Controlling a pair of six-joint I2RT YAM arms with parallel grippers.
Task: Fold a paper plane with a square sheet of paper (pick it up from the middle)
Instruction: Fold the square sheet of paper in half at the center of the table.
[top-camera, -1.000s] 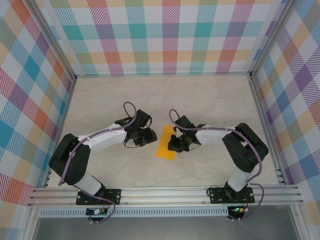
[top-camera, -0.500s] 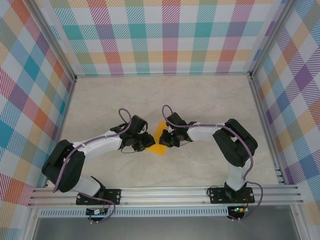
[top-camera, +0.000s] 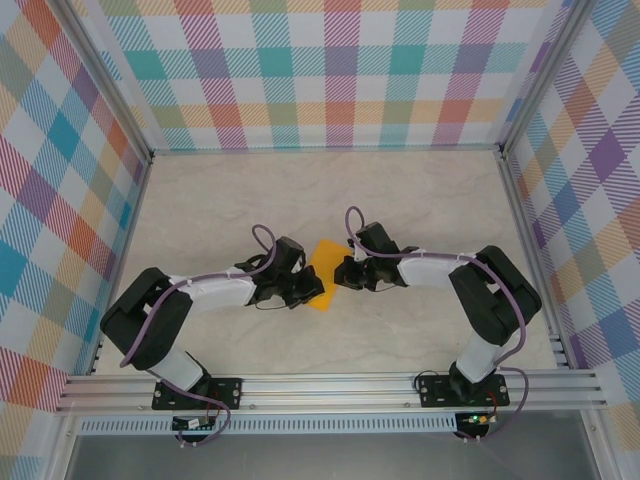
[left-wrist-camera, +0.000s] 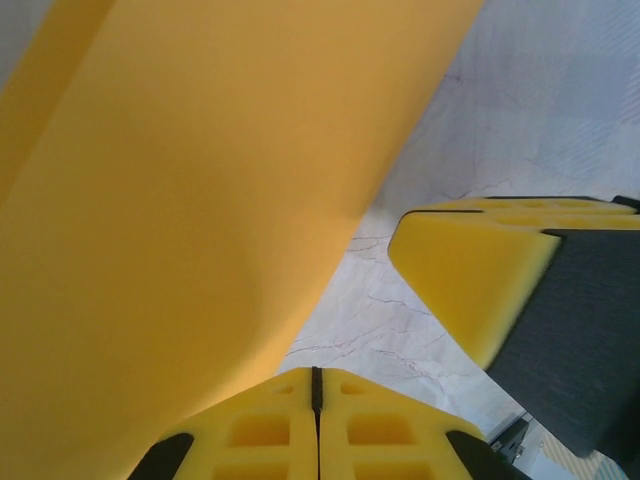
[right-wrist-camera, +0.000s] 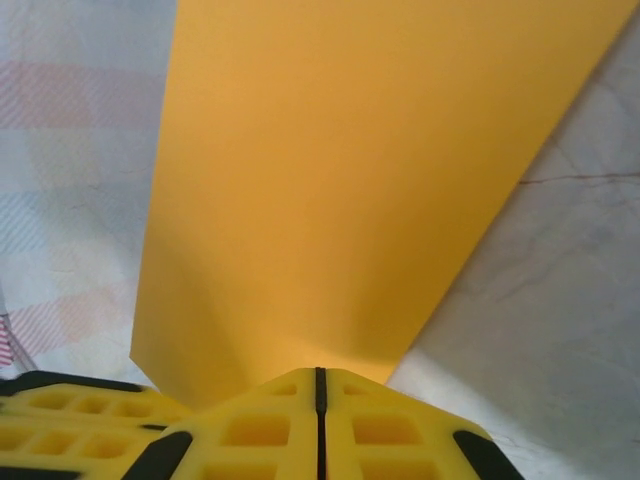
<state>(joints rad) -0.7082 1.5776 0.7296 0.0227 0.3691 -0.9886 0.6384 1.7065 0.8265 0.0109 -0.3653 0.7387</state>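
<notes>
Left gripper (top-camera: 310, 290) pinching square sheet of paper (top-camera: 325, 263) at 7 o'clock, right gripper (top-camera: 343, 272) pinching 3 o'clock edge. Likely starting fold; next calling for aligned edges.

The sheet of paper (top-camera: 322, 270) is sitting near the middle of the surface (top-camera: 430, 195), between the two end effectors. The left end effector (top-camera: 308, 291) is meeting its near-left edge, and the right end effector (top-camera: 345, 272) is meeting its right edge, both arms reaching in from the near side.

bright, even, diffuse light casts only faint, soft-edged shadows. the paper (right-wrist-camera: 330, 180), close ahead of the right claw (right-wrist-camera: 320, 372), looks soft and unfocused.
</notes>
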